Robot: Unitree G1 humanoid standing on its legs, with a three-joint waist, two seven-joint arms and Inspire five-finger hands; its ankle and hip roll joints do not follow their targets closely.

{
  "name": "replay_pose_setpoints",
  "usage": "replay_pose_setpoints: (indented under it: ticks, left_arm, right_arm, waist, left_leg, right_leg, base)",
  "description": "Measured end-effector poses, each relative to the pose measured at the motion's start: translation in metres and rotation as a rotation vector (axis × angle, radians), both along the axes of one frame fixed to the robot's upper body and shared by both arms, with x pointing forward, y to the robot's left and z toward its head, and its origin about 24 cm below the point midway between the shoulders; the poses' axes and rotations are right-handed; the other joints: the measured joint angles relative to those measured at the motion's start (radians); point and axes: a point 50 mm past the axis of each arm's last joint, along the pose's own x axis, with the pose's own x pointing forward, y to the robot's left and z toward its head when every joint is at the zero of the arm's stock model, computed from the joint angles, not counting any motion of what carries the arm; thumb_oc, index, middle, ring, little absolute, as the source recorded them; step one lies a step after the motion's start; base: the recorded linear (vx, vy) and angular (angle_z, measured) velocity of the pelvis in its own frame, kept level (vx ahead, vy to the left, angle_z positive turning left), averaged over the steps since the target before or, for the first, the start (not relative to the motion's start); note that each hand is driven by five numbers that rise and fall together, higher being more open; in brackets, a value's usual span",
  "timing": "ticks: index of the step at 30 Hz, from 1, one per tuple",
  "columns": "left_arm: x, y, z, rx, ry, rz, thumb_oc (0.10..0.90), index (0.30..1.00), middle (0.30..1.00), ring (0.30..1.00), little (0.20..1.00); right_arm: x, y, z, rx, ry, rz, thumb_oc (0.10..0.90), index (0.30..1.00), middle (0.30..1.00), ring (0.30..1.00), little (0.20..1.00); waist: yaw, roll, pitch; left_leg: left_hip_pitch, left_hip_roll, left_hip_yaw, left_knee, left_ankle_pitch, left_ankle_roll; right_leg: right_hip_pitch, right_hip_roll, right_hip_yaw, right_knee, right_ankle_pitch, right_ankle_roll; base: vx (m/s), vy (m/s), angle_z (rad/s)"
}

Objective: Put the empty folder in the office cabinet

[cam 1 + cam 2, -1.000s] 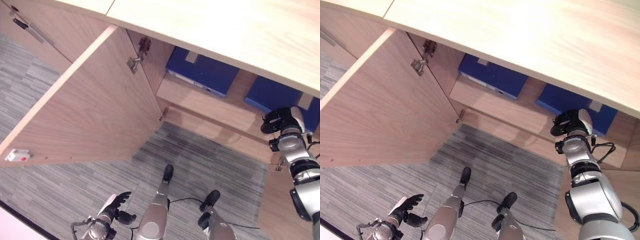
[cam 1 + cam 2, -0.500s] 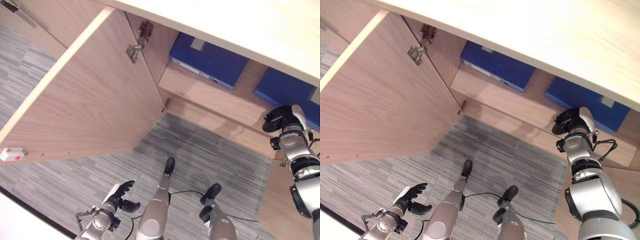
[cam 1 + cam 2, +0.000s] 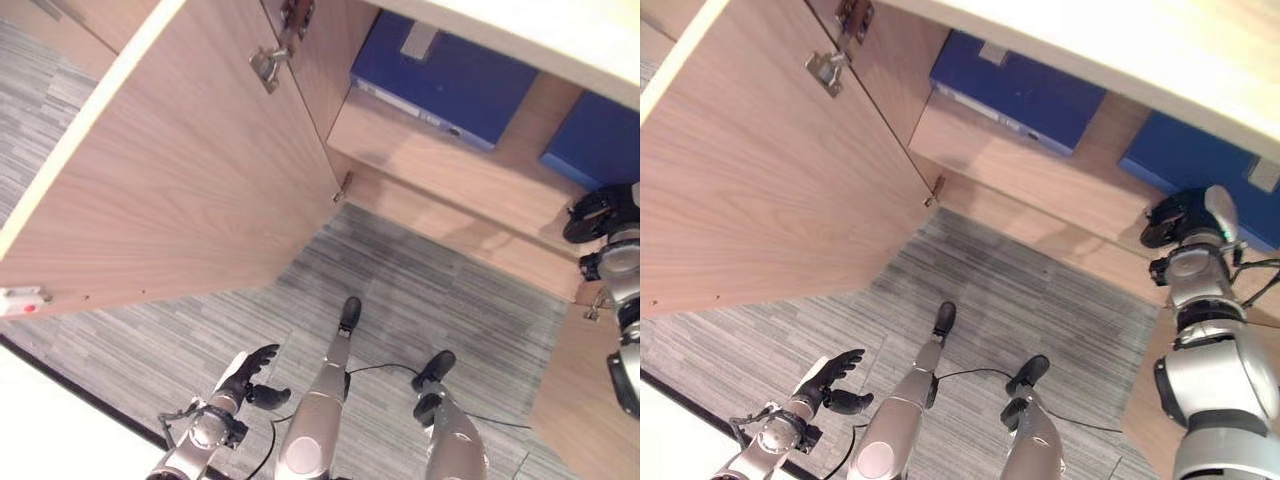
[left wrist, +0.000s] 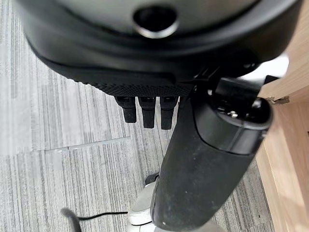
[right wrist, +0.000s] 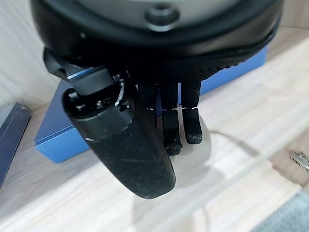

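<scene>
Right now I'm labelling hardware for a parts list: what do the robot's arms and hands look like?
Both arms are silver-grey, jointed in rounded segments with black bands. The left hand is dark with a white cover on its side; the right hand is dark, its wrist silver-grey. Close up, palms show fine black texture.

Two folders (image 3: pixel 440 75) (image 3: pixel 595 145) lie side by side on the cabinet shelf (image 3: pixel 470 180).

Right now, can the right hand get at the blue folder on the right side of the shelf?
Probably yes. The right hand hangs closed just in front of the blue folder on the cabinet shelf, door swung wide, nothing between them.
</scene>
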Motion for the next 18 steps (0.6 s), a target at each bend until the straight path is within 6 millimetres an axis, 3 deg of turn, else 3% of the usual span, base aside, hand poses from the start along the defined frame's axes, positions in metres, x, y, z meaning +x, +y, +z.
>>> replay_pose_setpoints:
  ticks: [4, 12, 13, 14, 15, 16, 17, 18]
  left_arm:
    - [0.004, -0.001, 0.007, -0.013, -0.022, -0.03, 0.8, 0.9, 0.9, 0.9, 0.9]
    - [0.006, -0.004, 0.015, -0.057, -0.055, -0.053, 0.8, 0.9, 0.9, 0.9, 0.9]
    - [0.006, -0.006, 0.016, -0.061, -0.059, -0.059, 0.8, 0.9, 0.9, 0.9, 0.9]
    - [0.007, -0.006, 0.017, -0.062, -0.063, -0.061, 0.8, 0.9, 0.9, 0.9, 0.9]
    - [0.009, -0.007, 0.019, -0.069, -0.071, -0.061, 0.8, 0.9, 0.9, 0.9, 0.9]
    - [0.015, -0.01, 0.022, -0.091, -0.087, -0.061, 0.8, 0.9, 0.9, 0.9, 0.9]
    - [0.017, -0.013, 0.022, -0.096, -0.085, -0.075, 0.8, 0.9, 0.9, 0.9, 0.9]
    - [0.013, -0.016, 0.018, -0.104, -0.056, -0.095, 0.8, 0.9, 0.9, 0.9, 0.9]
  right_arm:
    - [-0.004, -0.01, 0.025, -0.031, -0.046, -0.027, 0.4, 0.3, 0.3, 0.3, 0.3]
    - [-0.012, -0.023, 0.064, -0.056, -0.126, -0.065, 0.4, 0.3, 0.3, 0.3, 0.3]
    - [-0.012, -0.023, 0.076, -0.051, -0.157, -0.073, 0.4, 0.3, 0.3, 0.3, 0.3]
    - [-0.013, -0.024, 0.082, -0.048, -0.17, -0.079, 0.4, 0.3, 0.3, 0.3, 0.3]
    - [-0.015, -0.025, 0.089, -0.041, -0.193, -0.09, 0.4, 0.3, 0.3, 0.3, 0.3]
    - [-0.021, -0.032, 0.098, -0.037, -0.218, -0.117, 0.4, 0.3, 0.3, 0.3, 0.3]
    - [-0.024, -0.034, 0.104, -0.043, -0.228, -0.127, 0.4, 0.3, 0.3, 0.3, 0.3]
    - [-0.025, -0.033, 0.113, -0.065, -0.237, -0.139, 0.4, 0.3, 0.3, 0.3, 0.3]
  waist:
    - [0.007, 0.009, 0.0]
    - [0.014, 0.025, -0.003]
    - [0.016, 0.029, -0.004]
    - [0.017, 0.033, -0.005]
    - [0.016, 0.037, -0.005]
    - [-0.006, 0.034, -0.003]
    - [-0.005, 0.034, -0.002]
    - [0.017, 0.045, -0.008]
  left_leg:
    - [-0.048, -0.011, -0.001, 0.003, 0.006, 0.004]
    - [-0.123, -0.028, -0.003, 0.003, 0.017, 0.003]
    - [-0.145, -0.028, -0.003, 0.002, 0.016, 0.002]
    - [-0.158, -0.028, -0.005, 0.001, 0.009, -0.005]
    - [-0.176, -0.028, -0.004, 0.001, -0.031, -0.037]
    - [-0.224, -0.05, 0.001, 0.051, -0.101, -0.055]
    - [-0.246, -0.068, -0.004, 0.127, -0.081, -0.02]
    - [-0.233, -0.064, 0.005, 0.189, -0.073, 0.017]
  right_leg:
    - [-0.079, -0.03, 0.022, 0.064, -0.022, 0.0]
    - [-0.204, -0.048, 0.078, 0.158, -0.064, -0.008]
    - [-0.232, -0.045, 0.09, 0.167, -0.076, -0.011]
    - [-0.245, -0.042, 0.094, 0.169, -0.082, -0.017]
    - [-0.257, -0.04, 0.095, 0.159, -0.088, -0.026]
    - [-0.262, -0.069, 0.082, 0.11, -0.068, -0.049]
    - [-0.272, -0.087, 0.08, 0.113, -0.062, -0.053]
    - [-0.292, -0.089, 0.096, 0.131, -0.045, -0.034]
  base:
    - [0.02, -0.004, 0.01]
    - [0.0, -0.003, 0.02]
    - [0.0, 0.0, 0.0]
    - [0.01, -0.008, 0.05]
    - [0.01, -0.014, 0.37]
    - [0.01, -0.014, 0.43]
    - [0.01, -0.005, 0.08]
    - [0.0, 0.007, -0.19]
